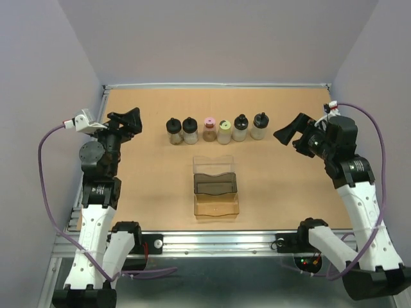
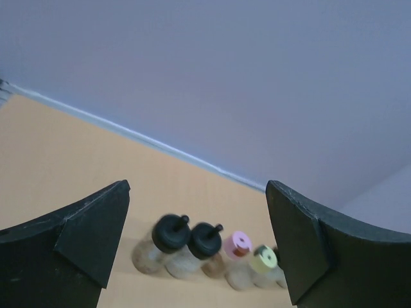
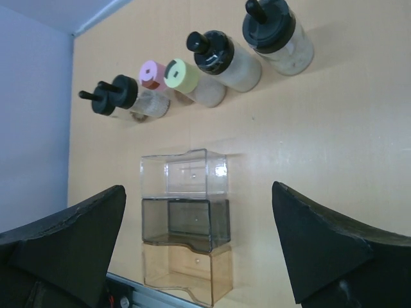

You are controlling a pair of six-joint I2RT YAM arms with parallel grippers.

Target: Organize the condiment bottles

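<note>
The left tool [image 1: 133, 120] stands spread wide with nothing between its fingers, and the right tool [image 1: 290, 130] is just the same: released, empty, touching nothing. Each hovers above the desk [image 1: 154, 186] at its own side, well apart from the other, and both point inward toward the middle.

Between them, toward the far side of the desk, the condiment bottles [image 1: 191, 131] stand upright in one row of six. Two black-capped ones are at the left end, then the pink-capped bottle [image 1: 209, 130] and the yellow-green-capped bottle [image 1: 224, 133] side by side, then two more black-capped ones at the right. Nearer the arms, apart from the row, sits the tray [image 1: 217, 187]. Its compartments look clear, smoky and amber from far to near, and nothing is in them.

From where I stand, no sorting has started; this looks like the approach before a first pick. The next move calls for one arm to reach to its end of the row, set its open fingers around a bottle's body below the cap without knocking the neighbour, then close and lift.

The left arm is folded up tight over its base at the desk's left edge, with its wrist roughly level. The right arm mirrors it at the right edge, with its wrist tipped down toward the tray and the row.
</note>
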